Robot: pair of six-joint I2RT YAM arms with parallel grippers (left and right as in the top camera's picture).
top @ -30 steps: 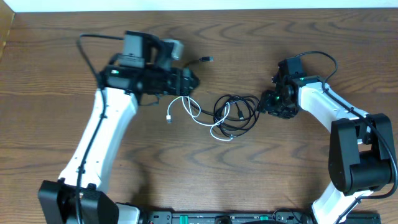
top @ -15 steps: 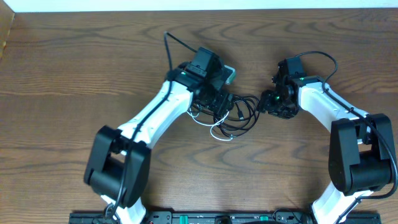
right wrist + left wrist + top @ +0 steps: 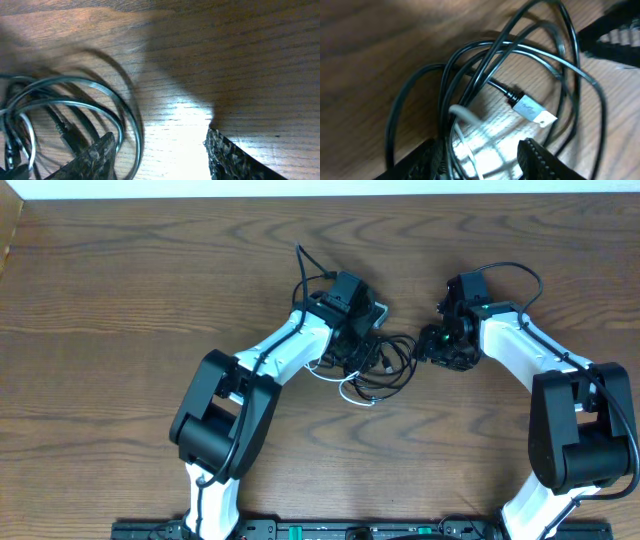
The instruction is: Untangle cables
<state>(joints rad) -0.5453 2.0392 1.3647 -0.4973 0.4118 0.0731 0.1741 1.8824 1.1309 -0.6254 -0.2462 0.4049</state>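
Cords under my spread fingers.
Left gripper [image 3: 480, 152] parted astride thin white cord [image 3: 465, 116]; right gripper [image 3: 160, 150] wide beside looped thin black cord [image 3: 512, 95].

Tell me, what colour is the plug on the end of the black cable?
The plug looks silvery white. The left wrist view shows it best.

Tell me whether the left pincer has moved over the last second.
Yes. The left pincer swung rightward in the overhead view, onto the black cable coil, closer to the unmoved right pincer.
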